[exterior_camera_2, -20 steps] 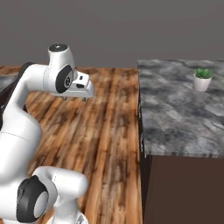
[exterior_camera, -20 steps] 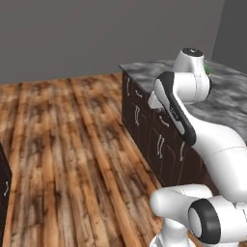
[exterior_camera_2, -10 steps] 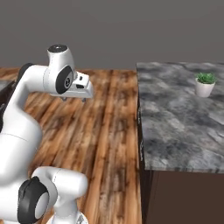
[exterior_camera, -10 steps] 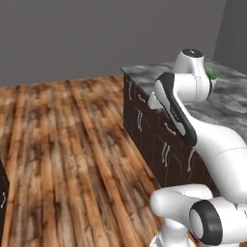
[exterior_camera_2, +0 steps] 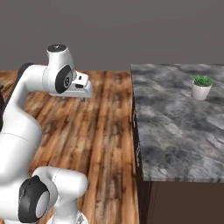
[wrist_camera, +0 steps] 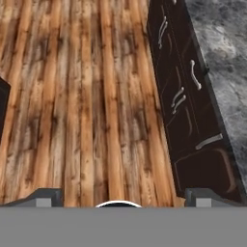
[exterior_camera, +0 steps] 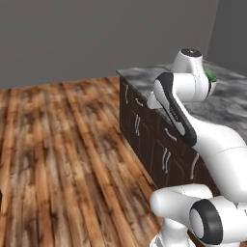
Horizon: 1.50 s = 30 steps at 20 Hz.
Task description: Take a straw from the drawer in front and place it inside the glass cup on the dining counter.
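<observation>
My gripper (wrist_camera: 125, 198) hangs high over the wooden floor, open, with nothing between its widely spread fingertips (wrist_camera: 46, 197). In the right base view the gripper (exterior_camera_2: 73, 98) points down beside the white arm. A grey mottled stone counter (exterior_camera_2: 175, 127) stands to the right over dark-brown fronts (wrist_camera: 185, 111) with silver handles (wrist_camera: 194, 75). I cannot tell which front is the drawer. The straw and the glass cup are out of view.
A white pot with a green plant (exterior_camera_2: 201, 86) stands on the counter's far part, also in the left base view (exterior_camera: 211, 75). Wooden floor (exterior_camera: 62, 154) stretches to the left of the cabinets. A dark object (wrist_camera: 2, 108) cuts in at the hand view's left edge.
The whole scene has shifted slightly in both base views, so the base has moved. The arm keeps its pose and the gripper stays open.
</observation>
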### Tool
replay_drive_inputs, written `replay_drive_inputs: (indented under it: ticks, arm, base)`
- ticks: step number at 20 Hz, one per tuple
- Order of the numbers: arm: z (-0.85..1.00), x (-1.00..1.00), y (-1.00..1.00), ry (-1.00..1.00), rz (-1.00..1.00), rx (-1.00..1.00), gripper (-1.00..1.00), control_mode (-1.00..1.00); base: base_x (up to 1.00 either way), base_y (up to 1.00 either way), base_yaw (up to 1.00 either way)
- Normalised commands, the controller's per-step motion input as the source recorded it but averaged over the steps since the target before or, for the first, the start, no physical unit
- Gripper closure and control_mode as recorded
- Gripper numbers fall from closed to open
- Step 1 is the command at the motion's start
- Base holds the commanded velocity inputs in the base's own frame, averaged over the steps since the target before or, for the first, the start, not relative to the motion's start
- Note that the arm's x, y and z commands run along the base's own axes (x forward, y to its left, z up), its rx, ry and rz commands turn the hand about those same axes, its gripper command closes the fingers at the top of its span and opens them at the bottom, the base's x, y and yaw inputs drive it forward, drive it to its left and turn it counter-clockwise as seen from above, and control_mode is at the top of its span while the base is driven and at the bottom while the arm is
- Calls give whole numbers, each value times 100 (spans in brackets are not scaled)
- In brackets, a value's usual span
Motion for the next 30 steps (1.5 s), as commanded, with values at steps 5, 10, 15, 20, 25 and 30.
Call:
replay_drive_inputs:
  ticks: [5,10,15,20,25,30]
  arm:
    - [0,0,0,0,0,0,-100,100]
    - [0,0,0,0,0,0,-100,100]
    - [0,0,0,0,0,0,-100,100]
    - [0,0,0,0,0,0,-100,100]
    - [0,0,0,0,0,0,-100,100]
    - [-52,-2,36,12,14,-27,-100,-100]
  base:
    - [41,0,-34]
    - [43,0,-38]
    - [50,14,-31]
    - [47,7,-9]
    - [4,-1,0]
    - [-2,8,1]
